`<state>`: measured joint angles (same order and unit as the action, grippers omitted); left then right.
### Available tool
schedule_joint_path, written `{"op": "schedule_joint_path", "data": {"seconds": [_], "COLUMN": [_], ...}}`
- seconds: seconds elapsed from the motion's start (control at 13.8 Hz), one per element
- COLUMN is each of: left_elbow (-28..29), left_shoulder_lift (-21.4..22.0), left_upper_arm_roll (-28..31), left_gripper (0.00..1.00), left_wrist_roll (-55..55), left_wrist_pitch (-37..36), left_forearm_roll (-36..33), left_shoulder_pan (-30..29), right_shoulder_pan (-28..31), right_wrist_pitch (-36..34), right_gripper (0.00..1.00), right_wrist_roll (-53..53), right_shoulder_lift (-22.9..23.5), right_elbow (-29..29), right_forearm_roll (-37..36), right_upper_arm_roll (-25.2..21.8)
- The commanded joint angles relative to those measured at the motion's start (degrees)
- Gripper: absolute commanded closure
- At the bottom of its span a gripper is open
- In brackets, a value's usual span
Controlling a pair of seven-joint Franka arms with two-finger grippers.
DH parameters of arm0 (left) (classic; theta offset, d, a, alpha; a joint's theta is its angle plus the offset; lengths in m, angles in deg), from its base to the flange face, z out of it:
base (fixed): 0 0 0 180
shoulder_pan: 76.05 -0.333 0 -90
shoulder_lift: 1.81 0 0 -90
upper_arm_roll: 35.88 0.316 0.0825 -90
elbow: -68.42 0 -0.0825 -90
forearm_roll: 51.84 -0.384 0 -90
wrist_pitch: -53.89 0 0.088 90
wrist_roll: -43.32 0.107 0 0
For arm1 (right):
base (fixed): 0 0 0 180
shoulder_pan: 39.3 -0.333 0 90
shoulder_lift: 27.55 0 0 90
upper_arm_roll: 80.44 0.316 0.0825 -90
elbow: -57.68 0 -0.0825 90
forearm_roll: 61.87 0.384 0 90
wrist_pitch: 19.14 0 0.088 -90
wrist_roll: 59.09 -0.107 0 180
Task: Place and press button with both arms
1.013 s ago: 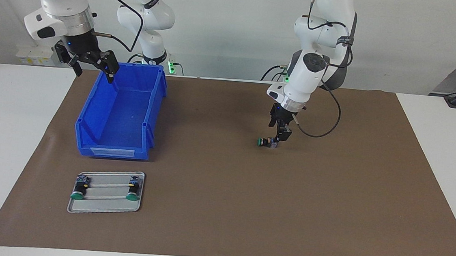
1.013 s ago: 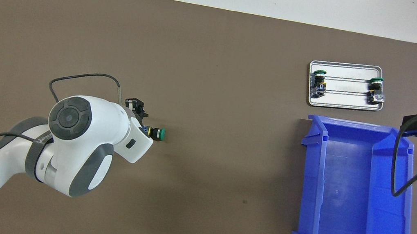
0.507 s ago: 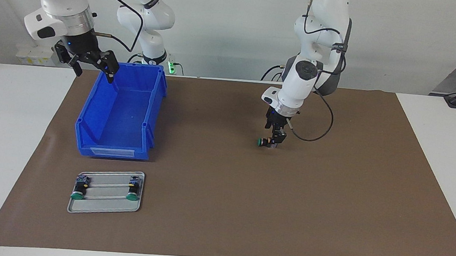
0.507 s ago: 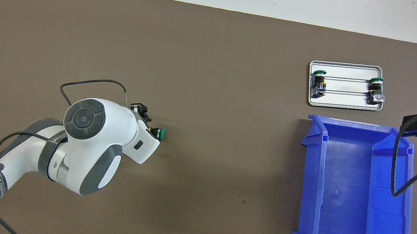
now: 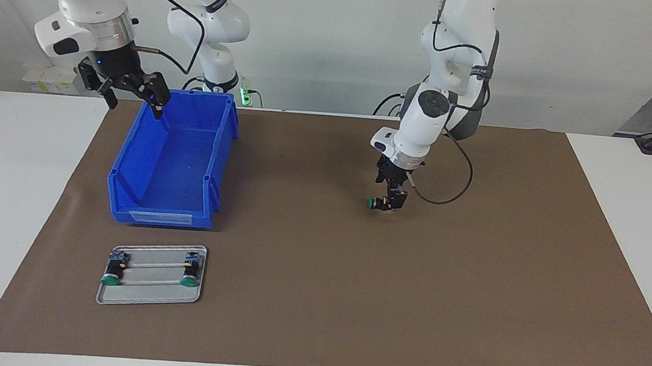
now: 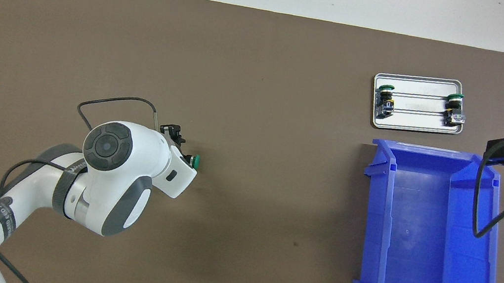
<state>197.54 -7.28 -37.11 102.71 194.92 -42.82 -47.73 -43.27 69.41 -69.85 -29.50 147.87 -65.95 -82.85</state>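
Brown matting (image 5: 317,298) covered the middle of the white table (image 5: 12,181), and near its centre the button (image 5: 378,203) lay on its side, its green cap toward the right arm's end of the table. The left gripper (image 5: 389,202) was down at the button's black body; whether its fingers were parted or clamped on the body could not be told, and the wrist hid most of it in the overhead view. The right gripper (image 5: 131,91) hung with its fingers spread wide and nothing between them, high over the blue bin (image 5: 170,165) at the end nearest the tray; that arm waited. Taking the facing view as a clock face, the bin sat at about nine o'clock from the button, and a grey metal tray (image 5: 149,295) at about eight o'clock, farther from the robots than the bin. Two more green-capped buttons (image 5: 111,274) (image 5: 190,275) lay on the tray. A pale label strip (image 5: 160,216) ran along the bin's wall facing the tray; no writing could be read on it.
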Motion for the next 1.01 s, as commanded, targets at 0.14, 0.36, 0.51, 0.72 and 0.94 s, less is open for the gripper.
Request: {"op": "schedule_joint_path", "data": {"seconds": [0.14, 0.36, 0.51, 0.72, 0.94], "left_elbow": [1.92, 4.21, 4.21, 4.12, 4.03], "left_shoulder_lift": [0.19, -0.33, -1.38, -3.84, -5.25], "left_upper_arm_roll": [0.88, 0.88, 0.88, 0.88, 0.96], "left_gripper": [0.0, 0.0, 0.0, 0.0, 0.0], "left_wrist_roll": [-0.69, -0.69, -1.04, -3.23, -3.76], "left_wrist_pitch": [2.76, 6.71, 7.85, 11.63, 12.96], "left_forearm_roll": [0.65, 0.57, 0.65, 0.65, 0.57], "left_shoulder_pan": [1.65, 2.27, 2.88, 4.2, 4.82], "right_shoulder_pan": [0.45, 0.45, 0.45, 0.45, 0.45], "right_wrist_pitch": [0.57, 0.57, 0.57, 0.57, 0.57], "right_gripper": [0.0, 0.0, 0.0, 0.0, 0.0], "right_wrist_roll": [1.62, 1.62, 1.62, 1.62, 1.62], "right_shoulder_lift": [-1.47, -1.47, -1.47, -1.47, -1.47], "right_elbow": [1.57, 1.66, 1.57, 1.57, 1.66], "right_forearm_roll": [0.04, 0.04, 0.04, -0.05, 0.04], "right_upper_arm_roll": [0.31, 0.31, 0.31, 0.31, 0.31]}}
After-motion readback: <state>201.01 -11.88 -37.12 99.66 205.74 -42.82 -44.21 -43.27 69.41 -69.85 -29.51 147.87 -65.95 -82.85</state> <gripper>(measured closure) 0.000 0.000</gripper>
